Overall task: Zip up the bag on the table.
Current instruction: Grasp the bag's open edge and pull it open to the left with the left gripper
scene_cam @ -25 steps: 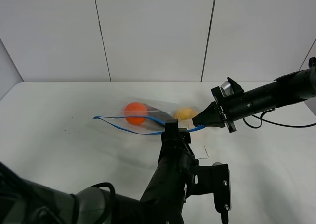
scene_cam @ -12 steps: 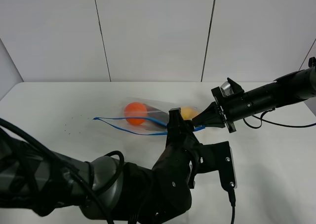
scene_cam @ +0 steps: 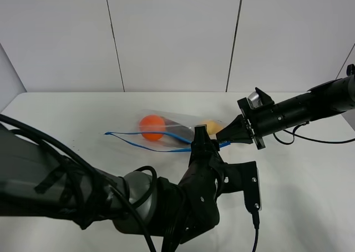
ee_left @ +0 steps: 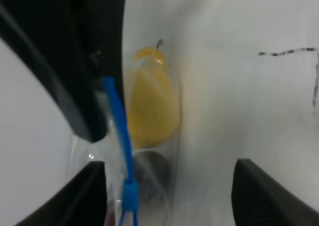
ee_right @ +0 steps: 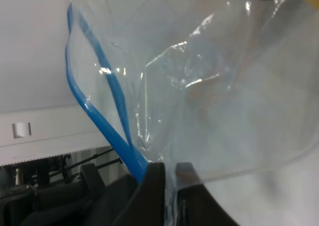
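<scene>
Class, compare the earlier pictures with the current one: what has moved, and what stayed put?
The left end effector has pushed forward to the bag, now straddling its blue strip, jaws open, gripping nothing. The right end effector stays shut on the bag's corner; bag and orange fruit have not moved.

High camera: your left arm [scene_cam: 194,191] hides a stretch of the bag [scene_cam: 161,134] toward its right end, and a little of the yellow fruit [scene_cam: 212,127]. Left wrist view blurred throughout, jaws cut off at frame edge. Right wrist: bag overruns the frame.
</scene>
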`<state>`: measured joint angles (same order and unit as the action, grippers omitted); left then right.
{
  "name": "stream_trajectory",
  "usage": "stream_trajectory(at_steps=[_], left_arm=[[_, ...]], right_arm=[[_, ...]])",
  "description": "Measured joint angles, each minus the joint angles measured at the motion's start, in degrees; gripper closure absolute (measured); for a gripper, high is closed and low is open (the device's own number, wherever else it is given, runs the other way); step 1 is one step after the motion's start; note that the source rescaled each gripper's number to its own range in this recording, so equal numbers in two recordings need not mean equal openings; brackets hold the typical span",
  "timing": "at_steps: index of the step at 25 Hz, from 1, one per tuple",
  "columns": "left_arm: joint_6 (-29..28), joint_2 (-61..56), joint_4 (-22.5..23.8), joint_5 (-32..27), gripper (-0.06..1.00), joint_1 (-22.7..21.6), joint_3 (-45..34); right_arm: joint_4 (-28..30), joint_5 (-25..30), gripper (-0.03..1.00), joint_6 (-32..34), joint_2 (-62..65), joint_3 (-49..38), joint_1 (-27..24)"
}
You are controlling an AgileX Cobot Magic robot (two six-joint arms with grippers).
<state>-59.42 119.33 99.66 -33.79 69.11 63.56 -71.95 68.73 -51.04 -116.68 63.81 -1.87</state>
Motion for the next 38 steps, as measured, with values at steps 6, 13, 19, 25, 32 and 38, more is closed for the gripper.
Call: stream_trajectory(at_steps=[6, 13, 19, 25, 32, 38], left_arm=[[1.2, 0.2, 0.0, -0.2, 0.40, -0.1, 1.3], [2.4, 0.2, 0.0, -0.3, 0.56, -0.2, 1.3], [3.2, 0.2, 0.1, -0.7, 0.77, -1.5, 1.3], [3.5, 0.2, 0.1, -0.7, 0.90, -1.5, 1.3], [3.9, 0.2, 0.1, -0.7, 0.93, -1.5, 1.3], [4.3, 0.2, 0.1, -0.9, 0.94, -1.5, 1.3]], right_arm=[[0.1, 0.0, 0.97, 0.0, 0.0, 0.0, 0.0], [0.2, 0.0, 0.97, 0.0, 0.0, 0.0, 0.0], [0.2, 0.0, 0.97, 0.0, 0.0, 0.0, 0.0], [0.5, 0.0, 0.97, 0.0, 0.0, 0.0, 0.0], [0.6, 0.0, 0.97, 0.0, 0.0, 0.0, 0.0], [0.6, 0.0, 0.97, 0.0, 0.0, 0.0, 0.0]])
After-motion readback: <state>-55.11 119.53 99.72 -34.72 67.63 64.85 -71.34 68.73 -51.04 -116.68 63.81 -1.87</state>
